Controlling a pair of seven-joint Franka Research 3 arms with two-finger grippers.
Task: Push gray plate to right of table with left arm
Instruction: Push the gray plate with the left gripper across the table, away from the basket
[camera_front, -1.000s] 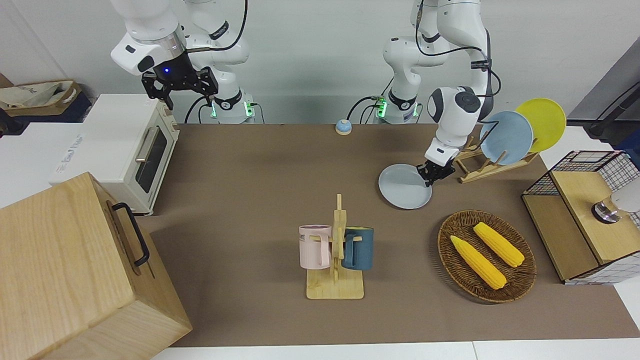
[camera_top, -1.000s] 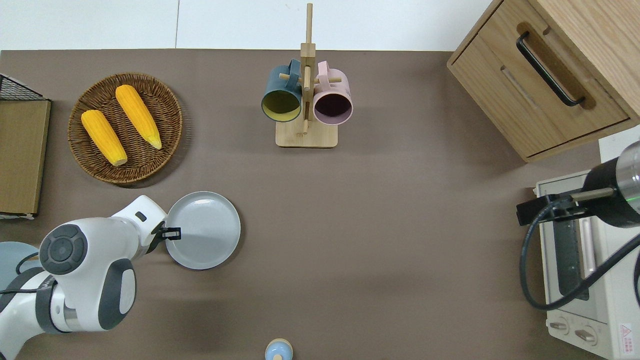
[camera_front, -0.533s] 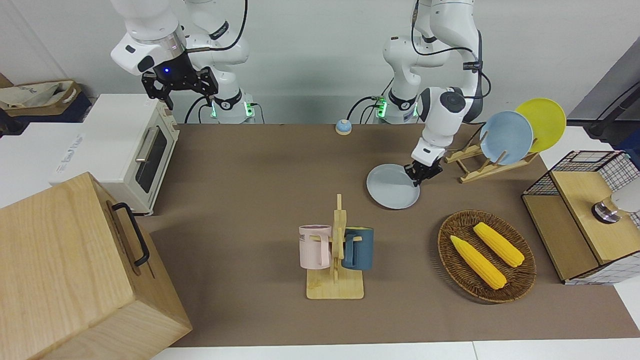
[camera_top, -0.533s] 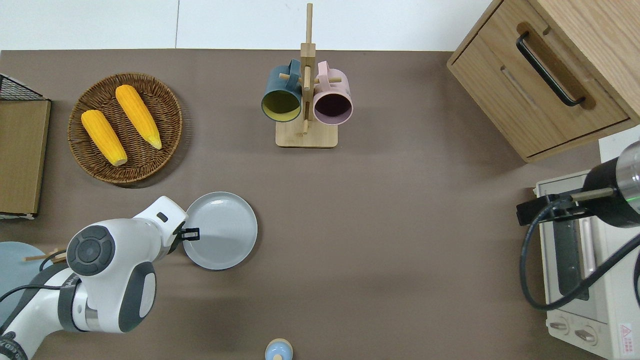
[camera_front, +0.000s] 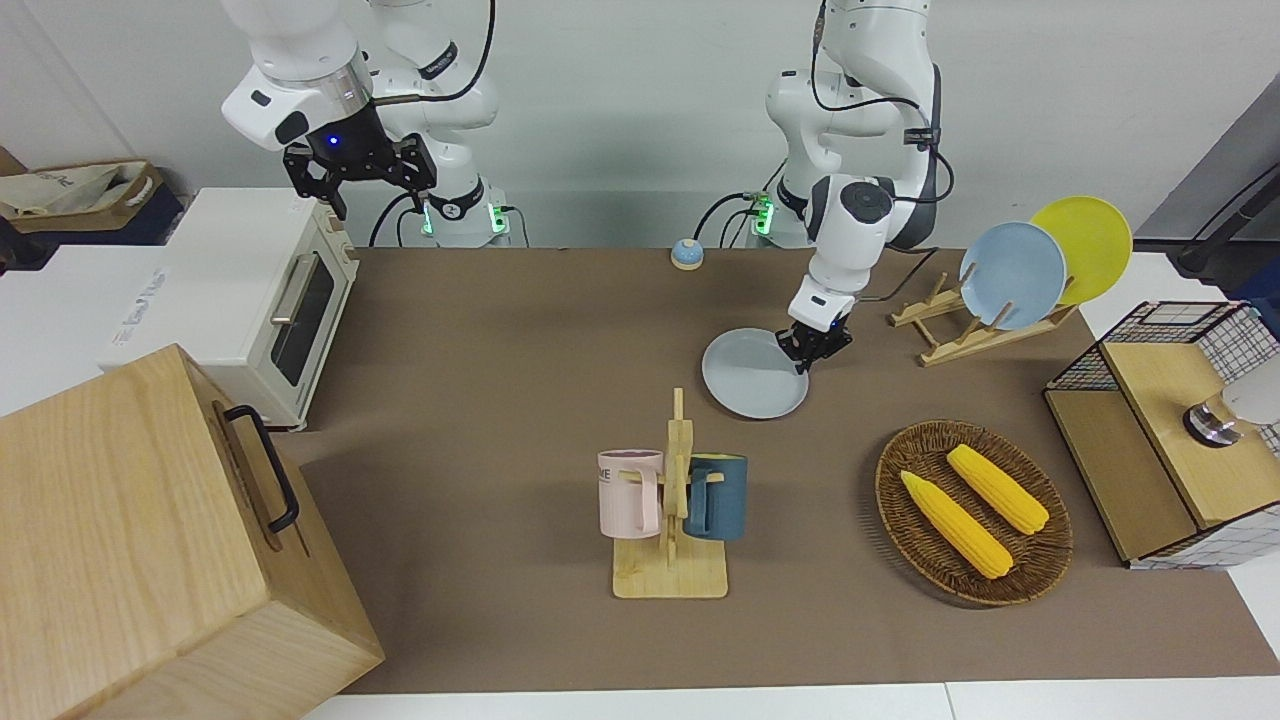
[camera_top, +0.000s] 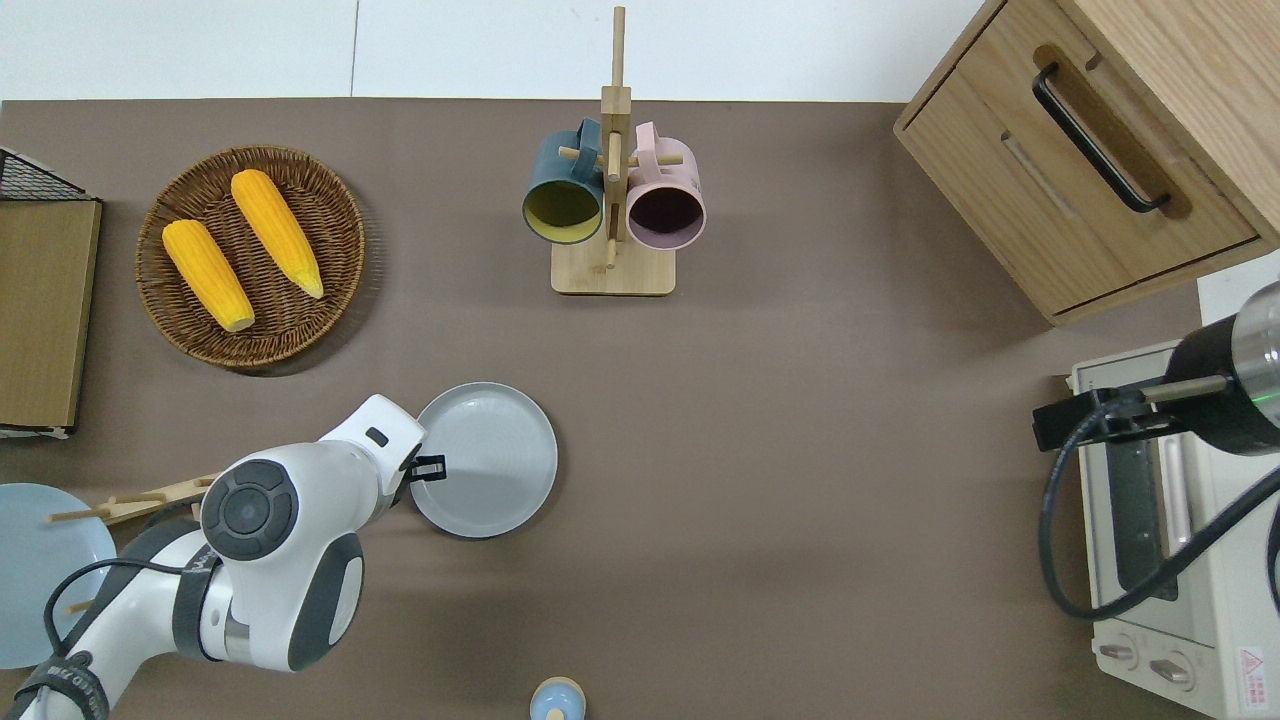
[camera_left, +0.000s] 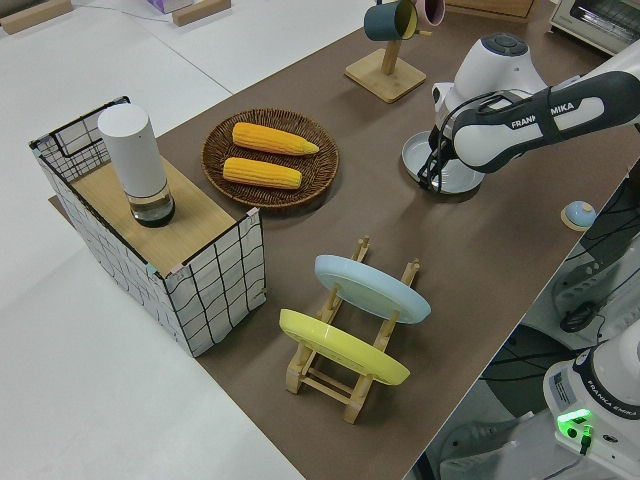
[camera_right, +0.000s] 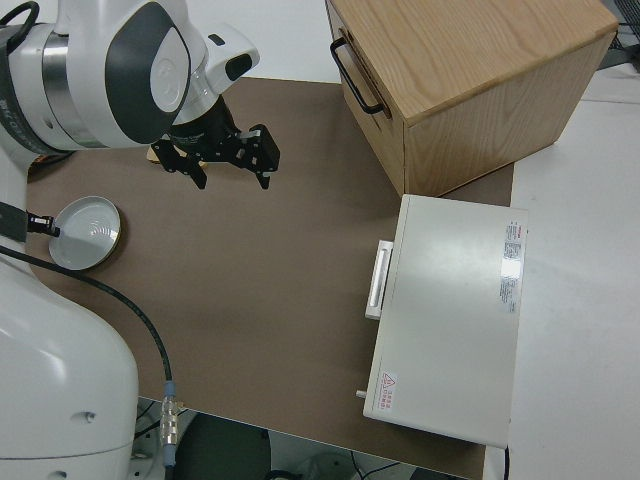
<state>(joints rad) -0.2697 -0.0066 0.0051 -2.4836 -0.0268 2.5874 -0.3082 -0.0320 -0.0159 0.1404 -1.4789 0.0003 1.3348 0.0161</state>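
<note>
The gray plate (camera_top: 485, 458) is being pushed by the left gripper (camera_top: 428, 467), fingers together at its rim, near mid-table; most of the table (camera_top: 800, 480) remains to be crossed.

"FRANKA EMIKA" on the left arm (camera_left: 545, 110), "FRANKA EMIKA" on a robot base (camera_left: 607, 385)

The front camera faces the robots across the counter (camera_front: 480, 330); the overhead looks straight down. Both side cameras look diagonally; all share the gray plate (camera_top: 485, 460).
</note>
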